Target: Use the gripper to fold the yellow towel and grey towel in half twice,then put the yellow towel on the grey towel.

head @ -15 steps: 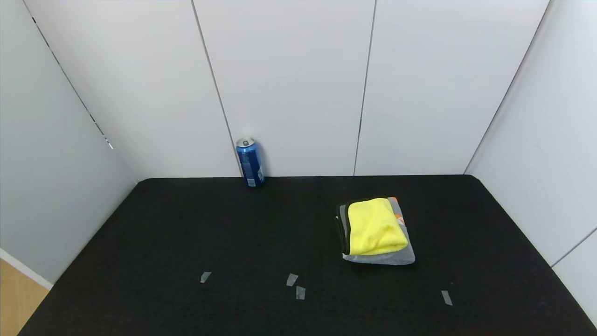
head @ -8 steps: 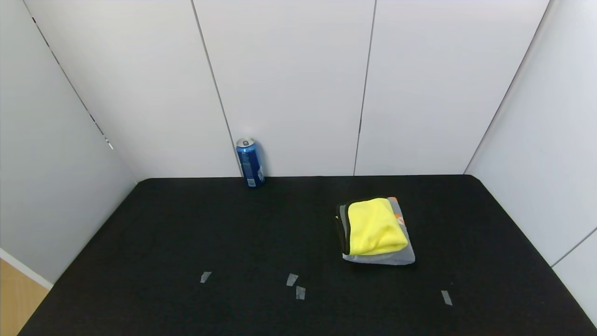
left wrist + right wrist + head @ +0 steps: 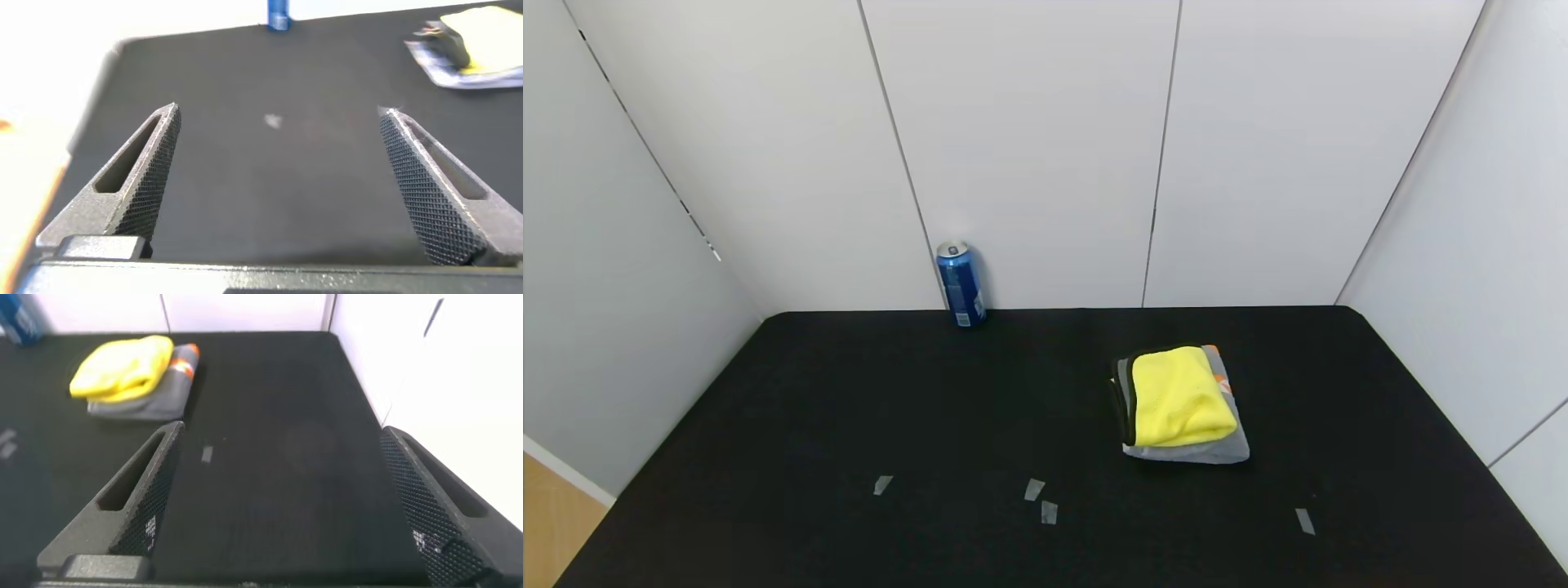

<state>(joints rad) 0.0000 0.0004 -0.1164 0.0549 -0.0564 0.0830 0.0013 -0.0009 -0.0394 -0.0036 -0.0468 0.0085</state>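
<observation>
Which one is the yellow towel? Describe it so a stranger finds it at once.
Start at the black table and look to its right half, well away from the blue can at the back wall. The yellow towel lies folded on the grey towel: bright, fluffy, black-trimmed, and smaller than the grey one beneath.

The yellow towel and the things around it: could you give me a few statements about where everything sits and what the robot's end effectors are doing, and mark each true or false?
1. The yellow towel lies folded on top of the grey towel. True.
2. The blue can lies tipped over beside the towels. False: it stands upright at the back edge of the black table, well apart from them.
3. The left end effector is open and holds nothing. True.
4. The right end effector grips the grey towel. False: it is open and empty, away from the stack.
5. The grey towel shows orange patches along one edge. True.
</observation>
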